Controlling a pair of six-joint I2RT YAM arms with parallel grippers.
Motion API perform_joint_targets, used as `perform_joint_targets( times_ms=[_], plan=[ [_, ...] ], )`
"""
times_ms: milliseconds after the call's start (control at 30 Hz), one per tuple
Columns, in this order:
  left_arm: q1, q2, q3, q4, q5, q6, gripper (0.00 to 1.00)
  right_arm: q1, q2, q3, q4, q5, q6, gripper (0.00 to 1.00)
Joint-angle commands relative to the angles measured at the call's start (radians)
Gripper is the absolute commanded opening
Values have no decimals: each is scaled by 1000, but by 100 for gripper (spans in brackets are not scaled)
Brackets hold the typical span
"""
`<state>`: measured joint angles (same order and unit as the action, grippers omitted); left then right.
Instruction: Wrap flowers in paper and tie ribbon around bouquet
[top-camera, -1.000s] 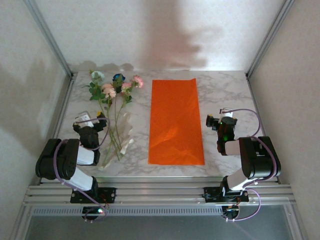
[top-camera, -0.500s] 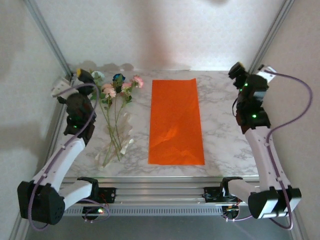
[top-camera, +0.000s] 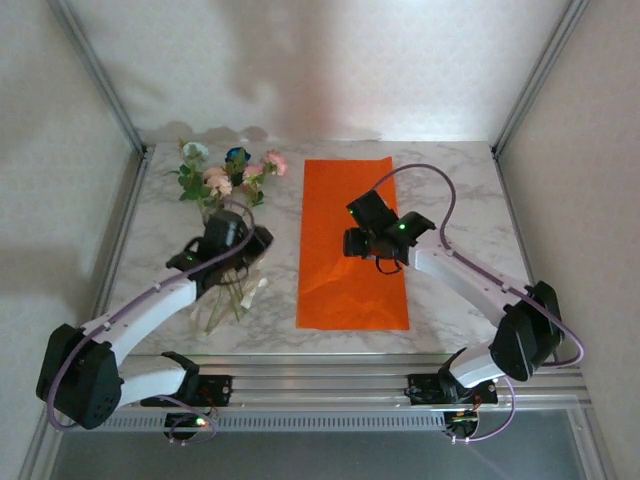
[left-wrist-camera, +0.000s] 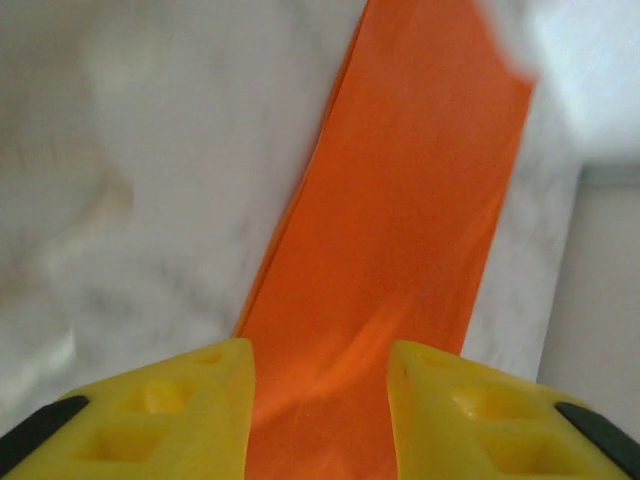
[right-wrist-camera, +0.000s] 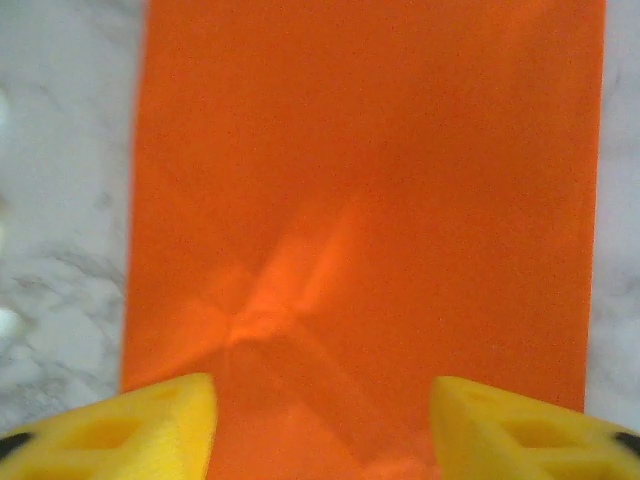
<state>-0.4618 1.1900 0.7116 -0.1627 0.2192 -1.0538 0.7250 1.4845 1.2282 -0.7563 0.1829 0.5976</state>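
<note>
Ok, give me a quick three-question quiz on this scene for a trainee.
1. Which arm's side of the paper do the flowers lie on?
2. The right gripper hangs over: A the flowers, B the paper, C neither.
3. True or false: the flowers already lie on the paper.
Key: 1 left; 2 B; 3 false.
</note>
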Motion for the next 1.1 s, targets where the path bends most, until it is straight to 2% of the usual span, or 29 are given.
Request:
perform_joint_targets(
  times_ms=[0,100,233,333,433,633,800,1067],
  plan=[
    [-56,-16,-103,82,127,-198,33,56,60,33,-27,-93,-6,54],
    [-57,-34,-236,166,185,-316,23,189,101,-7,20,-97,-43,49],
    [-48,-75,-309,144,203,-343,20,342,104,-87,141,-141,-139,49],
    [-14,-102,-319,58,196,-305,18,425,146,-93,167,-161,-220,58],
    [30,-150,-319,-4,181,-293,15,493,215,-61,131,-117,-268,63],
    [74,-289,-321,-154,90,-304,15,517,326,-14,77,-9,-241,62],
    [89,-361,-349,-179,97,-324,15,520,345,8,82,19,-239,54],
    [92,-362,-355,-137,139,-309,15,519,384,25,81,19,-237,44]
  ],
)
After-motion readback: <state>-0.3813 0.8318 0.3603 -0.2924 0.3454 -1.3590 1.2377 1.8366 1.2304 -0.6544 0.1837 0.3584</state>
